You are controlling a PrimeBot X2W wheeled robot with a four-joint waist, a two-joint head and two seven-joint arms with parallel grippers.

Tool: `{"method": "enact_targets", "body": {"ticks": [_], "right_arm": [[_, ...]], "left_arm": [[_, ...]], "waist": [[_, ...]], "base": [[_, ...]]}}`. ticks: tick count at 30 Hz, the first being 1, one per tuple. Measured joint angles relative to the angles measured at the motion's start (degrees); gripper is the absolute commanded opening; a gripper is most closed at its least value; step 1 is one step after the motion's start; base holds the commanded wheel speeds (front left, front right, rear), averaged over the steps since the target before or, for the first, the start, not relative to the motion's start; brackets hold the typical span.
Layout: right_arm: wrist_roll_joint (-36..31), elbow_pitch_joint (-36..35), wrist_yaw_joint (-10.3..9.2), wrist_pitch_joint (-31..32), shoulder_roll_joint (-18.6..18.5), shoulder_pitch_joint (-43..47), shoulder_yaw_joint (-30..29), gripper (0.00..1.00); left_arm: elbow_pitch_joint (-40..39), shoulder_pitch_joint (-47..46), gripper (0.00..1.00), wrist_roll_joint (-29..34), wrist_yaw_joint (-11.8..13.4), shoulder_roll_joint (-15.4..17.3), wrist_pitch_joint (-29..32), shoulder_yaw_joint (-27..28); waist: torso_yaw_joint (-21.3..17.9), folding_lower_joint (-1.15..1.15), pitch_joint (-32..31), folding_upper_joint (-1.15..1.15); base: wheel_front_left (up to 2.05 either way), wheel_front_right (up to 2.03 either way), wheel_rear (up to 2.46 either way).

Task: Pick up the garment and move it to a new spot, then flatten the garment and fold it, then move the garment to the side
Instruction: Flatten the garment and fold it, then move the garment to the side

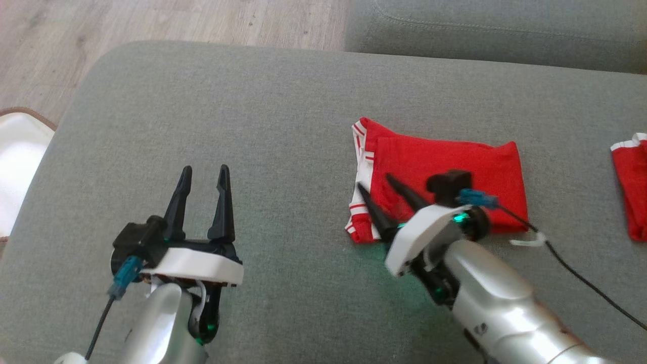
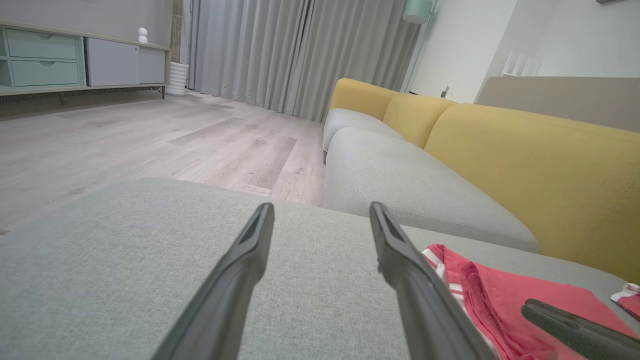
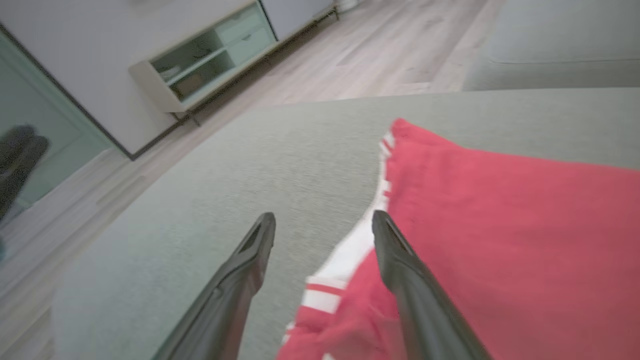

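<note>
Nearest us, our left gripper (image 1: pixel 205 172) hovers over the bare grey cushion (image 1: pixel 202 101), its 2 fingers spread wide and holding nothing. Our right gripper (image 1: pixel 374 182) also stands wide and empty at the left end of the folded red garment (image 1: pixel 455 162). In the right wrist view, 1 finger is over the red cloth and the other over the cushion just beside the white-striped hem. The garment lies flat on the cushion's right half. Another red piece (image 1: pixel 632 187) lies well apart at the right edge. Beyond, we see wooden floor (image 1: pixel 151 20) and a grey sofa seat (image 1: pixel 505 25).
</note>
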Motion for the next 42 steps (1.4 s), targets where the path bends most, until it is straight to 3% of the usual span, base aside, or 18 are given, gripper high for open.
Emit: {"method": "enact_targets", "body": {"ticks": [5,11,17,23,26,34,42], "right_arm": [[4.8,-3.5,0.0,0.2,0.3,0.0,6.3,1.0],[3.9,0.5,0.0,-3.6,0.3,-2.4,4.6,1.0],[-4.6,7.3,0.0,-5.1,0.0,-7.0,-4.6,1.0],[-17.9,2.9,0.0,-5.2,-5.4,-6.4,-17.3,1.0],[-24.5,-1.5,0.0,-5.2,-6.1,-3.5,-24.1,1.0],[-38.1,-13.7,0.0,-5.3,-2.0,9.1,-38.1,1.0],[-40.4,-18.0,0.0,-5.3,0.4,16.6,-42.0,1.0]], "left_arm": [[0.3,-0.7,1.0,0.0,0.0,0.0,0.0,0.1],[-0.3,-0.7,1.0,0.0,0.0,0.1,0.0,0.7],[-1.9,-0.6,1.0,0.0,0.4,0.1,0.0,1.3],[-3.7,-0.1,1.0,0.1,0.4,0.1,0.0,2.0],[-4.2,0.4,1.0,0.2,0.4,0.1,0.0,2.5],[-4.9,0.8,1.0,3.3,0.5,0.0,0.0,3.4],[-4.6,4.1,1.0,4.7,1.0,-0.1,0.0,4.6]], "waist": [[-0.6,0.0,-0.6,0.0],[-2.5,0.0,-1.6,0.0],[-5.3,0.0,-2.2,0.0],[-8.1,0.0,-2.3,0.0],[-9.4,0.0,-2.1,0.0],[-11.8,0.0,-1.6,0.0],[-12.1,-0.01,-1.8,0.0]], "base": [[0.0,0.0,0.0],[0.0,0.0,0.0],[0.0,0.0,0.0],[0.0,0.0,0.0],[0.0,0.0,0.0],[0.0,0.0,0.0],[0.0,0.0,0.0]]}}
